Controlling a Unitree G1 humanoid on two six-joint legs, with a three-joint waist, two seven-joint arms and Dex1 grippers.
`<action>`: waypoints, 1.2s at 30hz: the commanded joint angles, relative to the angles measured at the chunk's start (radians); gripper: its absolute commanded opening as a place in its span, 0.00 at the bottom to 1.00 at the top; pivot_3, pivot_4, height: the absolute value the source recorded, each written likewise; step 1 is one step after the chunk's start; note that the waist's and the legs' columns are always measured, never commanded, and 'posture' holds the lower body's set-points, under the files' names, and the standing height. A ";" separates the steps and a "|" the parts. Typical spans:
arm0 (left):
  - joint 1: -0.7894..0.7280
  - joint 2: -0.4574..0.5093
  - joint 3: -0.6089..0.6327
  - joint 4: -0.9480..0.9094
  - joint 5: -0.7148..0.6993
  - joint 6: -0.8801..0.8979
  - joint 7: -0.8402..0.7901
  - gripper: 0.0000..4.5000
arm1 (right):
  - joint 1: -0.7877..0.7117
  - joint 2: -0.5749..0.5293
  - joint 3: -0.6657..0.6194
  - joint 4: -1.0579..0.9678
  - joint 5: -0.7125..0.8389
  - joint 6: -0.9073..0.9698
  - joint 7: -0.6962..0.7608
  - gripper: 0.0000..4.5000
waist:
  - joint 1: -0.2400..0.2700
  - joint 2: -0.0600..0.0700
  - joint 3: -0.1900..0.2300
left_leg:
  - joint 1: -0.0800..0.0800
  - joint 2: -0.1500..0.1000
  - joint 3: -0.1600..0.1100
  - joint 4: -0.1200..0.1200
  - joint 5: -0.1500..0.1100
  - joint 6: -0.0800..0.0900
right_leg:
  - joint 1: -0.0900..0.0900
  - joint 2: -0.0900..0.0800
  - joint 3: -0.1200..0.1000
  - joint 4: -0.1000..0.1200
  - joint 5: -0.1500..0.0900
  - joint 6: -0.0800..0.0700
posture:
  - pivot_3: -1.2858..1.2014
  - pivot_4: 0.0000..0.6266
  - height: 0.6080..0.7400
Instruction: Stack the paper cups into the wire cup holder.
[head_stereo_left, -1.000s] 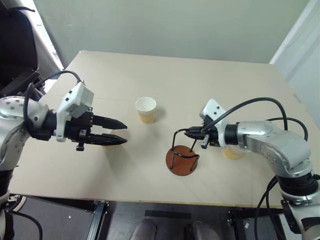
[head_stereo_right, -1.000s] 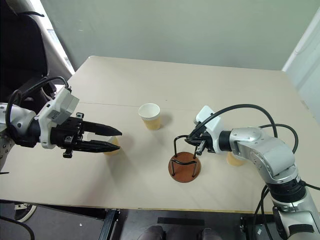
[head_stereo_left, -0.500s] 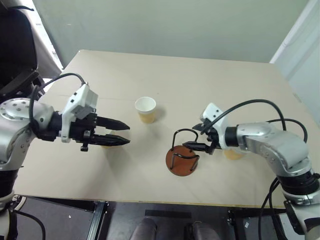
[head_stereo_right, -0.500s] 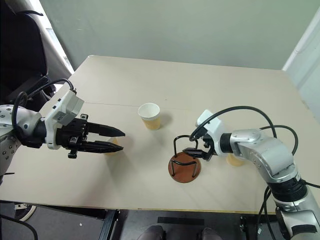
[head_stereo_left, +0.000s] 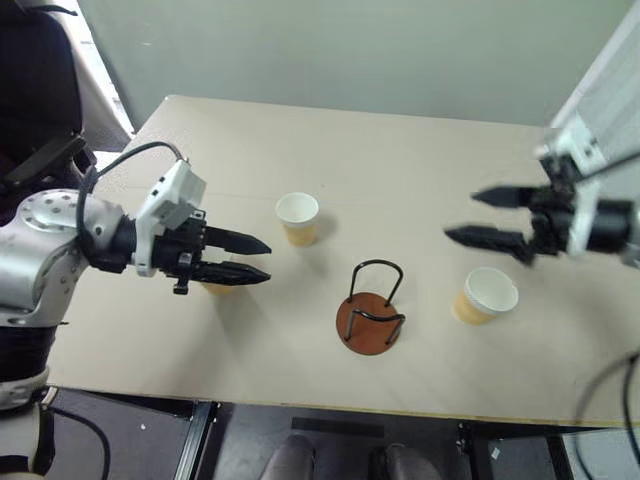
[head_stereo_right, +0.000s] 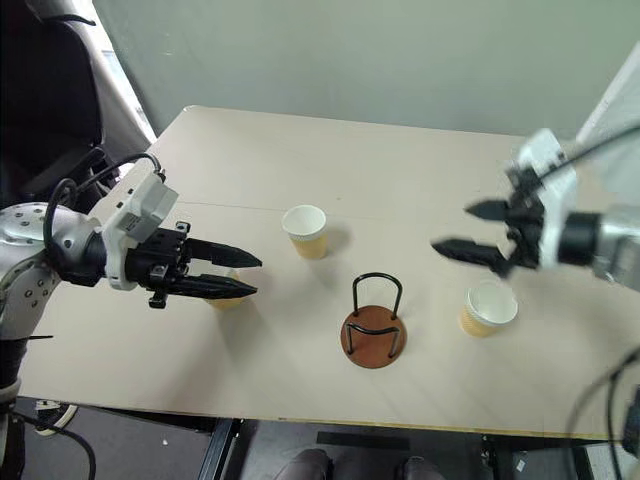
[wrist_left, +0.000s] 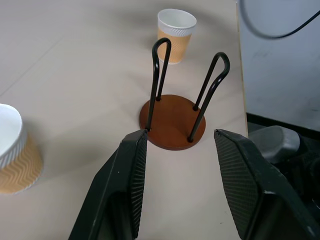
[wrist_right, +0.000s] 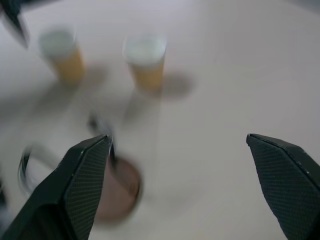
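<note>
The wire cup holder (head_stereo_left: 369, 322) stands upright and free near the table's front middle, with nothing in it. One paper cup (head_stereo_left: 297, 217) stands behind it to the left. A second paper cup (head_stereo_left: 486, 295) stands to its right. The third paper cup (head_stereo_left: 214, 287) is partly hidden under my left gripper (head_stereo_left: 268, 258), which hovers open and holds nothing, pointing toward the holder. In the left wrist view the holder (wrist_left: 172, 120) lies just beyond the fingers (wrist_left: 131, 172). My right gripper (head_stereo_left: 461, 214) hangs wide open and holds nothing, above and behind the right-hand cup.
The pale table (head_stereo_left: 400, 160) has bare room across its back half. Its front edge runs close below the holder. A dark chair (head_stereo_left: 35, 90) stands off the table's left side, and a white panel (head_stereo_left: 610, 70) at the right.
My right gripper let go of the holder's wire loop, opened wide and pulled away up and to the right. The holder stays standing on the table. My left gripper has hardly moved.
</note>
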 joint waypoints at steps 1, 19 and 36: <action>-0.033 -0.007 -0.008 0.004 0.010 -0.021 -0.014 0.50 | 0.132 -0.088 -0.043 -0.110 -0.005 -0.099 0.094 0.99 | -0.003 0.000 0.000 | 0.000 0.000 0.001 0.000 0.000 0.000 | 0.000 0.000 0.001 0.001 0.000 0.000 | 0.52 0.24 1.00; -0.016 0.009 0.017 -0.030 0.004 0.009 -0.002 0.50 | 0.256 -0.144 0.237 0.030 -0.272 -0.435 0.081 0.99 | -0.030 0.000 0.001 | 0.010 0.002 0.001 0.000 0.000 0.002 | 0.003 0.000 0.007 0.004 0.000 0.001 | 0.52 0.24 1.00; -0.021 0.008 0.022 -0.041 -0.012 0.020 0.023 0.50 | 0.184 -0.089 0.462 0.206 -0.454 -0.623 0.177 0.62 | -0.030 0.000 0.001 | 0.009 0.002 0.002 -0.001 0.000 0.002 | 0.003 0.000 0.007 0.005 0.000 0.001 | 0.52 0.24 1.00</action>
